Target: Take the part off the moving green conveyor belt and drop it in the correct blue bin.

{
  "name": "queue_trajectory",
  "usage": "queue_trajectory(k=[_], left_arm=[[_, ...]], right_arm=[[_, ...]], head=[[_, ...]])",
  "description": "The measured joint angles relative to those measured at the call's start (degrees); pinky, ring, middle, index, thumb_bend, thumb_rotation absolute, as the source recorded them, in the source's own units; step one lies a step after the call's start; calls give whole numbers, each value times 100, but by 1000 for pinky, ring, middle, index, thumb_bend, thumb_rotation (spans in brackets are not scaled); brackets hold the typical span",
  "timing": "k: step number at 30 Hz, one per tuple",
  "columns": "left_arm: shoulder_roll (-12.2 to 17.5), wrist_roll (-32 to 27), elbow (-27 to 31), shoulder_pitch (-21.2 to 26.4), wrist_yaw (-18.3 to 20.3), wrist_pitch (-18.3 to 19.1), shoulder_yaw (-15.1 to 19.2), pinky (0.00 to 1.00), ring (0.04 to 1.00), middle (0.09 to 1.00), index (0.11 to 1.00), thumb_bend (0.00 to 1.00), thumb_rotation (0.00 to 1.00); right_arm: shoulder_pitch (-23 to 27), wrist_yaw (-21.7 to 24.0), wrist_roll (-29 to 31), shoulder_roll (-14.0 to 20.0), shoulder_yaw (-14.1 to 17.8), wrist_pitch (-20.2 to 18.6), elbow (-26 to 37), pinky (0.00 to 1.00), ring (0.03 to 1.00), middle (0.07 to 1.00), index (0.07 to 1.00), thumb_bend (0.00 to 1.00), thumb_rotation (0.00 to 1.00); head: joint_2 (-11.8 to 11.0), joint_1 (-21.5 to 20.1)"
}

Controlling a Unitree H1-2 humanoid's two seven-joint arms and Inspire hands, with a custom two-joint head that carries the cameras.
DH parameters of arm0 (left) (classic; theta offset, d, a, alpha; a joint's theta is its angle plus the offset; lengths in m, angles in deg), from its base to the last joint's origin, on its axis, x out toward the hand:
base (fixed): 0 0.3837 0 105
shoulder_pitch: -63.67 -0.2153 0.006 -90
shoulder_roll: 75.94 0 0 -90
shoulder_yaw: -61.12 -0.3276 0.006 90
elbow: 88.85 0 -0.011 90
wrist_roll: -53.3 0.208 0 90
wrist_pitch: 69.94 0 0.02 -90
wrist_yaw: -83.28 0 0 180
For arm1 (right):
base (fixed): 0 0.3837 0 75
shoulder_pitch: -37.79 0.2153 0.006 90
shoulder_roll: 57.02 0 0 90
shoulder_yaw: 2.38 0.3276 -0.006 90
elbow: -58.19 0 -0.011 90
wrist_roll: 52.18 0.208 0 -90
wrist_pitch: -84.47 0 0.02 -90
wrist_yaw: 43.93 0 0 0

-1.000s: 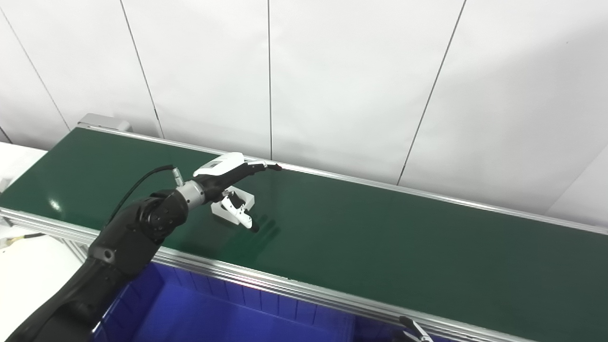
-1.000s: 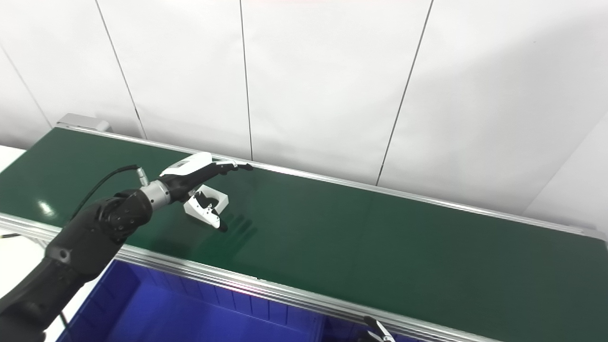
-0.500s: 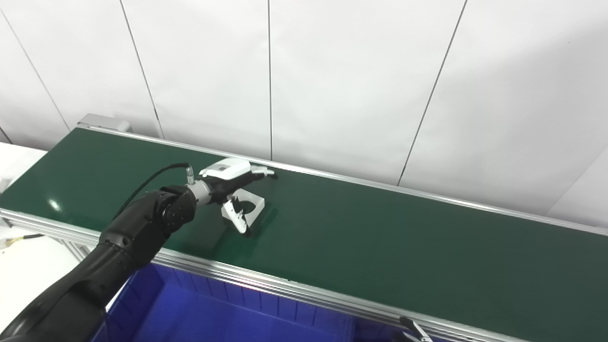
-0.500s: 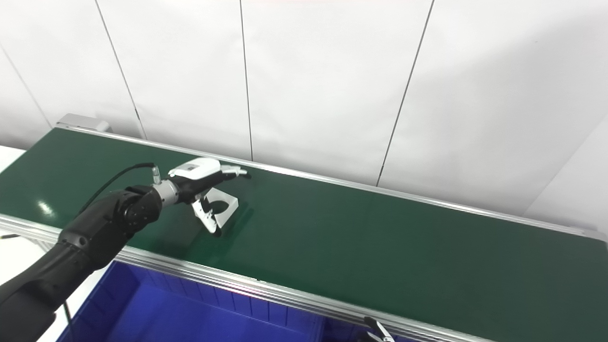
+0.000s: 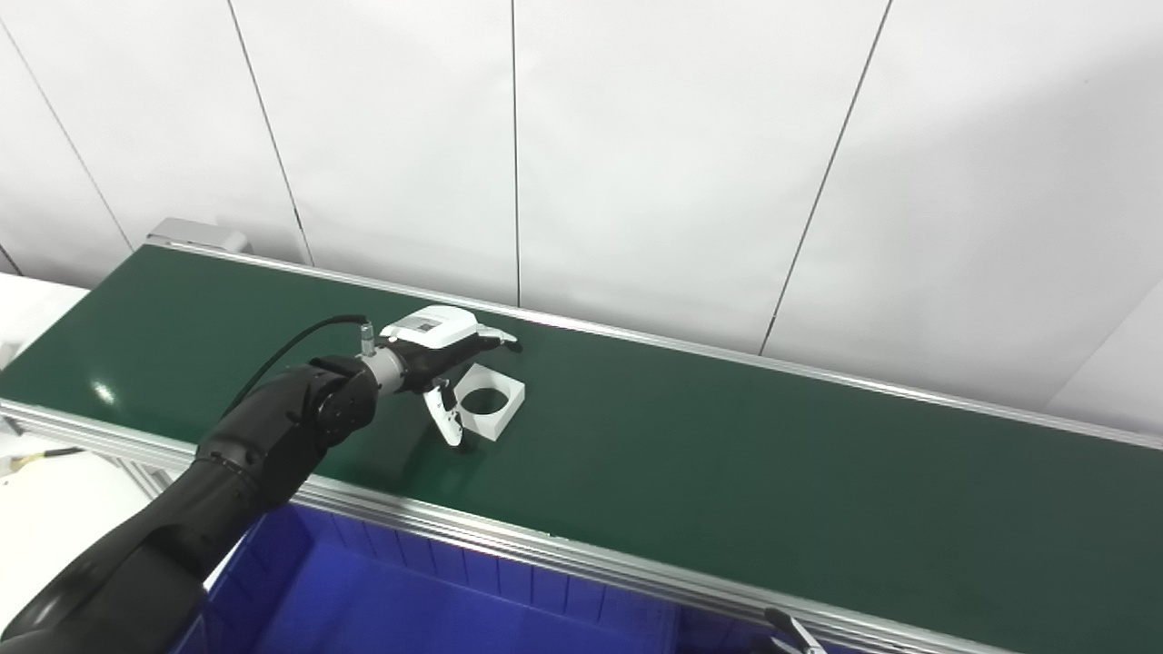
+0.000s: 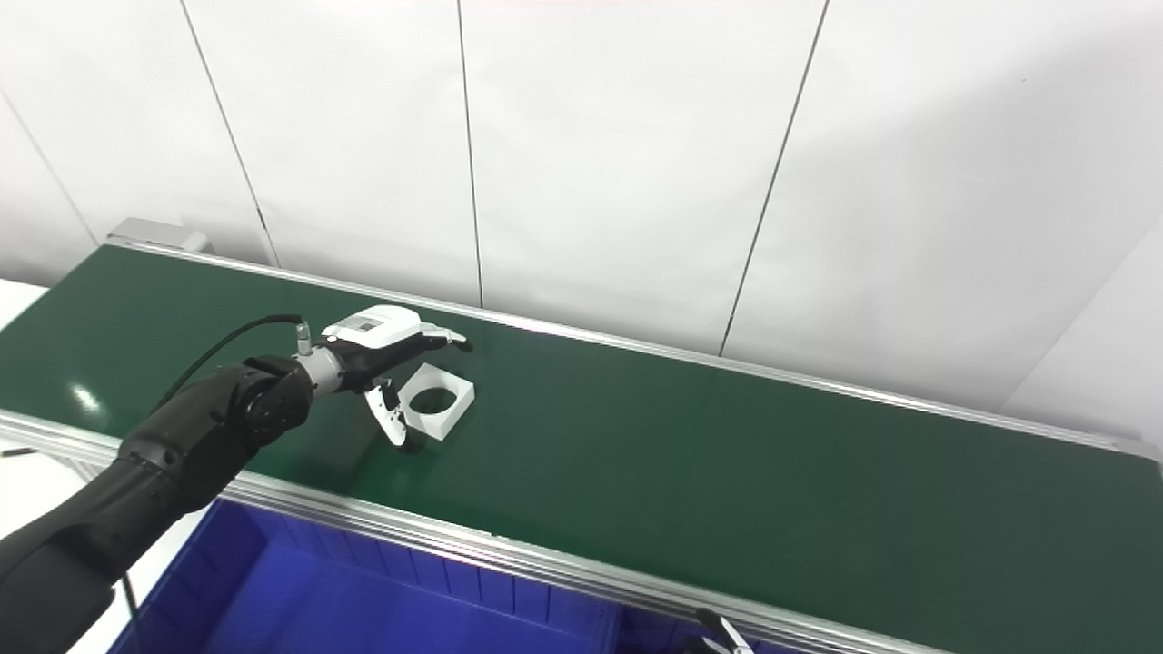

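Since a second ago the white part has slid to the right along the green belt and now lies clear of the left hand, where before it sat tucked under the palm. Over the same time the hand has moved slightly to the right and down, its fingers less stretched out than they were.

That left hand hovers low over the belt, palm down, with nothing in it. Its fingers reach toward the far rail, and its thumb hangs down to the belt, so the hand is spread fairly wide. The thumb is just beside the left edge of the part; whether it touches cannot be told. The black arm runs back from the hand toward the lower left, with a thin black cable arching above the wrist.

The part is a flat white square block with a round hole through its middle. It lies flat on the belt, turned a little askew, just right of the hand.

Silver rails edge the belt on the near and far sides. Below the near rail, a blue bin sits open at the bottom of both views. Of the right hand, only a small tip shows at the bottom edge, too little to tell how it is set. White wall panels stand behind the belt.
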Motion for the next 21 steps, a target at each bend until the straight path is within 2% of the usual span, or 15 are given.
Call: queue_trajectory(k=[1,5,7,8,11,18,19,21], left_arm=[[-43,-1,-43,-2,-151,-72,0,491,523,717,722,486,0],[-214,-67,-134,0,-330,-150,5,449,471,666,676,465,0],[-254,-142,-166,3,-330,-172,6,460,441,567,639,484,0],[-279,-197,-204,13,-328,-181,7,481,438,534,566,490,0],[-336,-376,-286,38,-299,-184,16,500,441,516,507,494,0],[-460,-527,-555,84,-436,-356,7,469,423,493,523,496,0],[-482,-547,-575,90,-444,-383,6,431,410,478,532,494,0],[-502,-607,-643,110,-451,-447,-2,419,406,481,532,494,0]], right_arm=[[-5,0,2,0,1,0,28,677,782,799,903,819,342],[-6,1,2,-7,-1,0,40,678,784,801,905,812,344],[-10,1,1,-6,0,0,43,682,785,803,906,803,341],[-16,-3,-4,-5,2,1,43,674,783,801,903,801,348],[-20,-5,-25,-6,6,4,42,673,783,801,904,800,348],[-16,-4,-11,-21,23,11,42,690,793,802,902,807,345],[-16,-4,4,-29,27,11,42,687,791,802,903,805,346],[-14,-4,10,-45,28,11,42,681,788,801,904,804,348]], head=[[0,0],[26,0],[26,0],[44,0],[44,9],[53,-9],[53,-17],[53,-18]])
